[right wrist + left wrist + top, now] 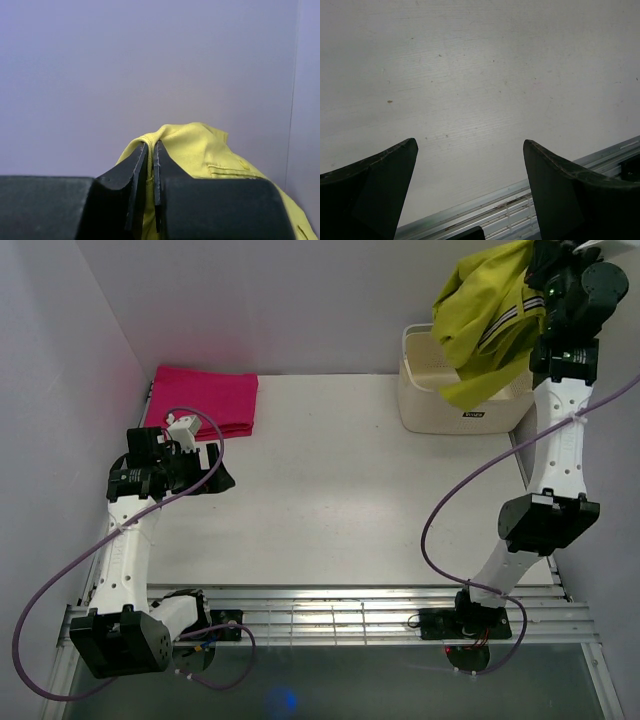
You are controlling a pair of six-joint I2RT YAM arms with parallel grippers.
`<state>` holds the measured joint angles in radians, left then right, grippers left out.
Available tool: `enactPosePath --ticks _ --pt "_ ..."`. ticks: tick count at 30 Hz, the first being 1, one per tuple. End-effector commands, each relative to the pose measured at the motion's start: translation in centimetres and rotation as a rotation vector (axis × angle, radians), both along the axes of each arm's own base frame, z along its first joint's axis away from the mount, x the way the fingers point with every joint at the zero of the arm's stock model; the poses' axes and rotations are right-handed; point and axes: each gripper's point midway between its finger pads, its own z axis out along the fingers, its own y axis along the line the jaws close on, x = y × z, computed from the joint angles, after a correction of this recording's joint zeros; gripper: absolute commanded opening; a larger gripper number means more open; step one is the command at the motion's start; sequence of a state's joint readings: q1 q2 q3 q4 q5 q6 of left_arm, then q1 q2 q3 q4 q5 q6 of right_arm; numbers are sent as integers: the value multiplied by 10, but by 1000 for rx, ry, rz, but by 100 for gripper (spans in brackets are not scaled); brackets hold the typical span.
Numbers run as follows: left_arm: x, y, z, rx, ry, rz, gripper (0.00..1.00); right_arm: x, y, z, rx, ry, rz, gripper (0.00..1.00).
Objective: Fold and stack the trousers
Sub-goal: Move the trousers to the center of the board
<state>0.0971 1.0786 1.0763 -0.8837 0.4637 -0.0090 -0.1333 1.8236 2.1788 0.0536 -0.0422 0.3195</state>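
Above the basket (430, 400) you lose the trousers (490, 300) at top pic edge; fabric hides pt of basket rim; label (473, 415) too small to read.

White matte worktop (330, 500), w/ faint specks and fine grain seen close up. Boxed in on 3 sides by plain pale-lilac walls: back wall (300, 300), left wall (50, 360), right wall (620, 590). Slatted metal rail (350, 615) along near edge. Dark grey strip (420, 690) below, w/ small blue glint (283, 700). Soft, even light.
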Motion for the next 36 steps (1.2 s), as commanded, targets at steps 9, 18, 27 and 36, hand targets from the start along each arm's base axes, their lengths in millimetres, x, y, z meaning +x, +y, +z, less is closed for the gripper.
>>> enactPosePath --ticks 9,18,27,36 --pt "-3 -5 19 -40 -56 7 98 -274 47 236 -122 -809 63 8" --pt "-6 -3 41 -10 -135 -3 98 -234 95 115 -142 -421 359 8" --pt "-11 -10 61 7 -217 -95 98 -197 205 -172 -225 177 623 8" --pt "-8 -18 52 26 -210 -242 98 -157 243 -342 -191 601 684 48"
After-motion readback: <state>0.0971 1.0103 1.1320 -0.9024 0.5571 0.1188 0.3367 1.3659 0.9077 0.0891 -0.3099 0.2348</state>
